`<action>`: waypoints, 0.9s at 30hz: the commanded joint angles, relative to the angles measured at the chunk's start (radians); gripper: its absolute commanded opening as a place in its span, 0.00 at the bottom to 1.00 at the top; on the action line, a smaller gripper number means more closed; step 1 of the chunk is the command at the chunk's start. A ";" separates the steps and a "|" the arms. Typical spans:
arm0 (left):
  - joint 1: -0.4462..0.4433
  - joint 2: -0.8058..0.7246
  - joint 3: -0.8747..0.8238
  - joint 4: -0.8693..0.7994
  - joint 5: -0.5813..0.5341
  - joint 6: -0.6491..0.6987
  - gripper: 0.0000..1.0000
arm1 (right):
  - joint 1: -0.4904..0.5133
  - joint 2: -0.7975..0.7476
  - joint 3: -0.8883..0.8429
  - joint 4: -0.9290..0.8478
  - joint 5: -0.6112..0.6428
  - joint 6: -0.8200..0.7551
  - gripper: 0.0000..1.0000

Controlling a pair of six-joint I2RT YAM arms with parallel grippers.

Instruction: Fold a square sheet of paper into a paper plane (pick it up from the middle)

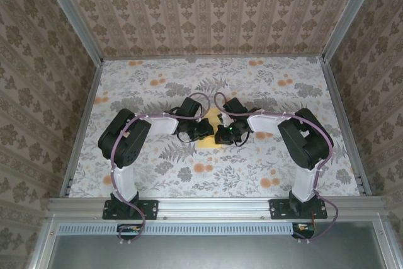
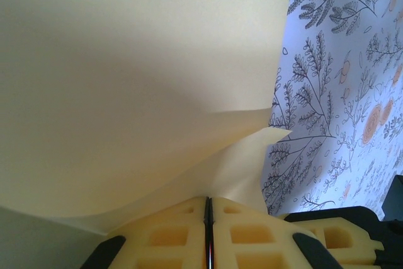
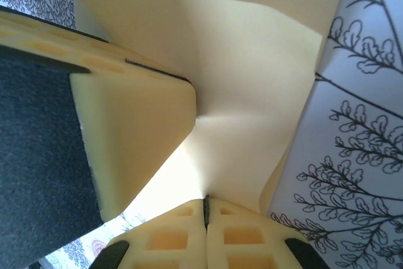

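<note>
Square sheet of paper (image 2: 126,80), bowed, clamped in left pincer (image 2: 208,205) and right pincer (image 3: 206,201)

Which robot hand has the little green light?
The right gripper, on the right of the top view: a tiny green light glows just behind it. The left gripper, also pinching the pale-yellow paper, looks dark.

You've got the left gripper (image 2: 208,203) at btm centre, jaws pressed together w/ just a thin dark seam btwn the pads (image 2: 170,237), and the pale-yellow sheet (image 2: 138,80) pinched in that seam. Sheet bulges up & left in a soft curve; a 2nd layer's corner pokes out at right. Fern-print tablecloth (image 2: 340,61) w/ orange flowers (image 2: 373,124) lies beyond its right edge
</note>
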 commanded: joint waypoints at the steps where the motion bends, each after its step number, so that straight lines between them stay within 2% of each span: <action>1: 0.017 0.034 -0.036 -0.074 -0.055 -0.018 0.10 | -0.007 -0.017 -0.038 -0.084 0.010 -0.020 0.06; 8: 0.022 0.029 -0.048 -0.066 -0.050 -0.017 0.10 | -0.024 -0.101 -0.112 -0.080 -0.004 -0.012 0.06; 14: 0.022 0.025 -0.047 -0.038 -0.033 -0.015 0.10 | -0.035 -0.162 -0.098 -0.023 -0.032 0.008 0.06; 27: 0.015 0.012 -0.032 -0.013 -0.009 0.001 0.11 | -0.025 -0.016 0.006 0.003 -0.046 0.016 0.07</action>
